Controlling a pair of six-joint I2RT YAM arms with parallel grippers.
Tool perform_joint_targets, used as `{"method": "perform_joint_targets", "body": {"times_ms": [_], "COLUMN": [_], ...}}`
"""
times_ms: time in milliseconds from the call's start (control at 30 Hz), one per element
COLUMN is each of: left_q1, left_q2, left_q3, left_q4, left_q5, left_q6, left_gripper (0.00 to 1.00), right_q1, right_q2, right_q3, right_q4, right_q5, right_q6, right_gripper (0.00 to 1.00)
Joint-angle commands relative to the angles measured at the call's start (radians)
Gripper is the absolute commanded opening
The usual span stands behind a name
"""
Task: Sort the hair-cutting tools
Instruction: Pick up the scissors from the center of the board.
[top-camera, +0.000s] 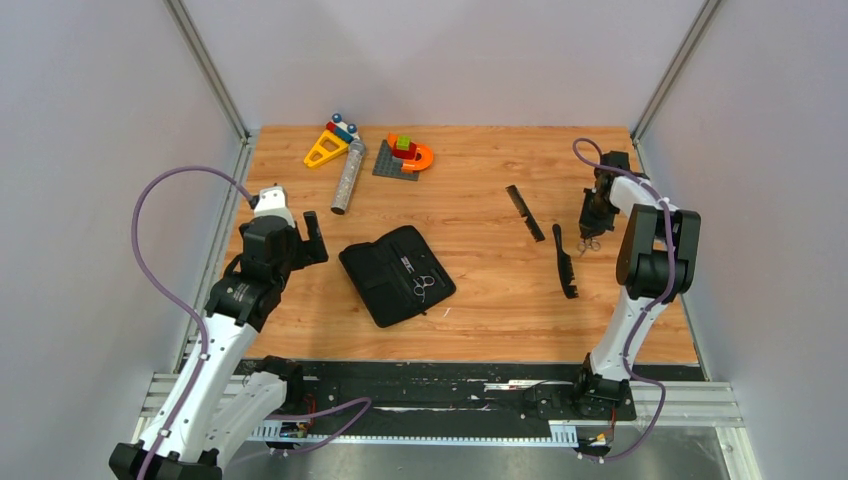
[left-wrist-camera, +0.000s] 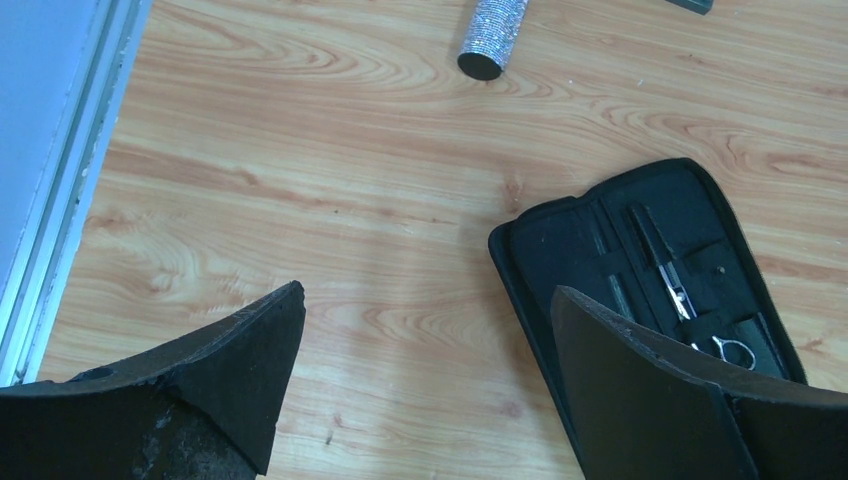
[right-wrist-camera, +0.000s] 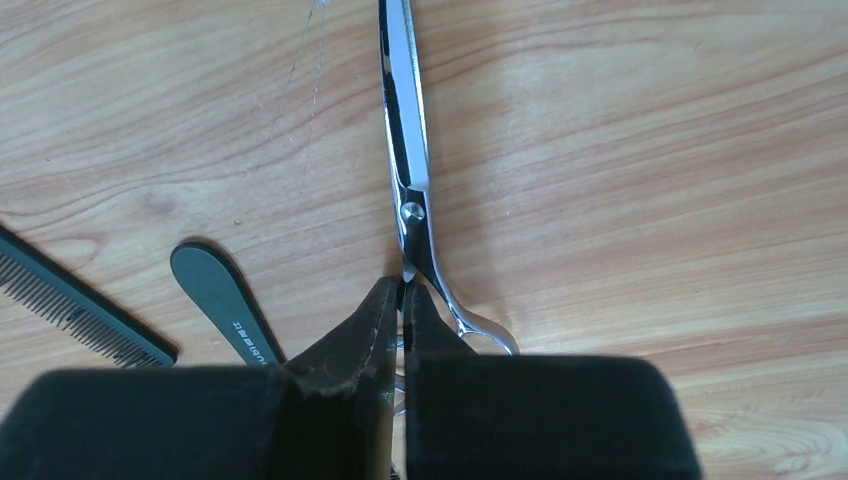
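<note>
Your right gripper (right-wrist-camera: 403, 300) is pinched shut on the silver scissors (right-wrist-camera: 412, 190) just behind the pivot, toward the table's (top-camera: 480, 330) 3 o'clock edge. The long comb (top-camera: 525, 212) and shorter comb (top-camera: 566, 262) lie at their 9 o'clock. Your left gripper (left-wrist-camera: 428, 292) hangs fully spread, holding nothing, with the open black case (left-wrist-camera: 540, 250) at its 3 o'clock.

Open wood lies between the black case (top-camera: 385, 285) and the long comb (top-camera: 525, 212); toy blocks (top-camera: 405, 152) and a glittery cylinder (top-camera: 347, 178) crowd the table's (top-camera: 480, 300) far-left corner.
</note>
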Motion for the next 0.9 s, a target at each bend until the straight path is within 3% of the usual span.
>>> {"method": "perform_joint_targets", "body": {"times_ms": [0, 333, 867], "left_q1": [0.007, 0.007, 0.006], "left_q2": [0.003, 0.004, 0.168], "left_q3": [-0.004, 0.027, 0.094], "left_q4": [0.048, 0.054, 0.164], "left_q5": [0.031, 0.099, 0.518], "left_q6": [-0.001, 0.021, -0.015], "left_gripper": [1.0, 1.0, 1.0], "right_q1": [0.026, 0.212, 0.688], "right_q2": [-0.082, -0.236, -0.427], "right_q3": [-0.001, 0.012, -0.123], "right_q4": [0.019, 0.024, 0.11], "right_q5": [0.05, -0.04, -0.265], "right_q6": [-0.041, -0.091, -0.282], "right_gripper": [0.0, 0.0, 0.0]}}
